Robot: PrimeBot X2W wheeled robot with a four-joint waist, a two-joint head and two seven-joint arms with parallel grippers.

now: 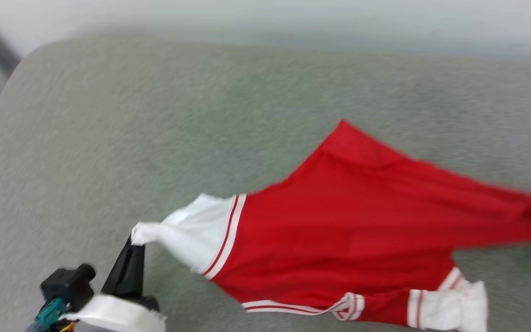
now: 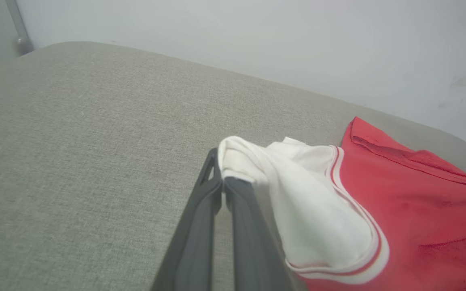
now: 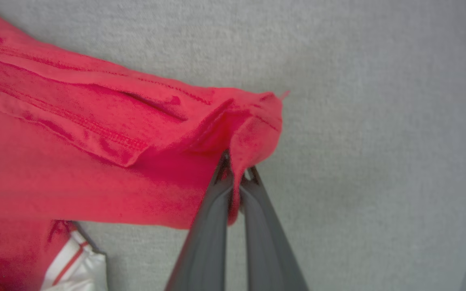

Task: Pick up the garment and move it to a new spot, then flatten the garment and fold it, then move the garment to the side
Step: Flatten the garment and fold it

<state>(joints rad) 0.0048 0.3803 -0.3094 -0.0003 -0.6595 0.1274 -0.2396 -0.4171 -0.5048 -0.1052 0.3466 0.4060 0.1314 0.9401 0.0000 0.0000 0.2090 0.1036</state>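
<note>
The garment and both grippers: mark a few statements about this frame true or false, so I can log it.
1. The left gripper is shut on a white sleeve of the garment. True.
2. The right gripper hangs open, clear of the cloth. False: it is shut on a red edge of the garment.
3. The garment is folded into a neat rectangle. False: it is unfolded and stretched between the two grippers.
4. A grey fabric surface is beneath the garment. True.
5. The sleeves are blue. False: they are white with red-and-white striped trim.
</note>
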